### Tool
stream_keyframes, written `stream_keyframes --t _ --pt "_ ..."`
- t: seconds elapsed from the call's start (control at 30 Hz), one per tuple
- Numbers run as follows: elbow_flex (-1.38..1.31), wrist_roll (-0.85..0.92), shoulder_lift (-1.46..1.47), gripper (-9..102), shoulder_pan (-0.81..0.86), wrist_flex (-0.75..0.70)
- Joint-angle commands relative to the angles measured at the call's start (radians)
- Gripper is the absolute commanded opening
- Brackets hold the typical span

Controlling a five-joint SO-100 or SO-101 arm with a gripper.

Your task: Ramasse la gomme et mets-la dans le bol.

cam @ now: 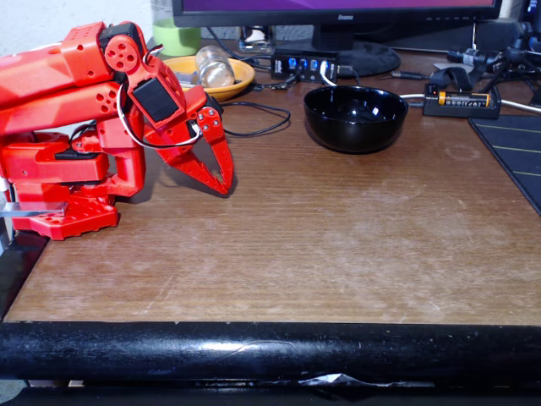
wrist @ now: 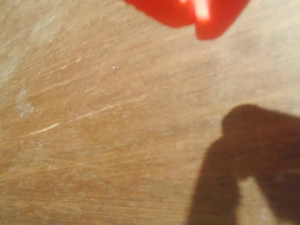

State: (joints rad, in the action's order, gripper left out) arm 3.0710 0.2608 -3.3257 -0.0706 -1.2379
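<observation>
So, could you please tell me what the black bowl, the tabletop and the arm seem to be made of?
The bowl looks like glazed ceramic or glass: glossy, with sharp highlights. The tabletop looks like wood or wood-grain laminate, matte, with scratches and worn pale patches. The arm looks like red plastic, possibly 3D-printed, with a dull finish.

Table (cam: 338,245): brown wood-grain top, scuffed and scratched, with a black padded front edge.

Red arm base (cam: 72,211): stands on the table, left of the gripper (cam: 225,179) in the fixed view.

Black bowl (cam: 355,117): right of the gripper and farther back, upright.

Orange-yellow dish (cam: 232,83): behind the gripper, near the rear edge.

Black cable (cam: 262,127): between gripper and bowl.

Black mat (cam: 517,152): far right of the gripper.

Battery holder (cam: 461,101): beyond the bowl, to the right.

Monitor stand (cam: 359,55): behind the bowl.
</observation>
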Motion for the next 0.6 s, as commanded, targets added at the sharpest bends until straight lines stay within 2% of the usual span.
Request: stream_keyframes --t 0.0,0.13,0.57 --pt "0.018 0.002 0.000 -6 -0.008 -0.012" --pt "0.017 -0.041 0.000 -6 -0.002 -0.014" --pt "0.017 -0.025 0.000 -6 0.002 -0.012"
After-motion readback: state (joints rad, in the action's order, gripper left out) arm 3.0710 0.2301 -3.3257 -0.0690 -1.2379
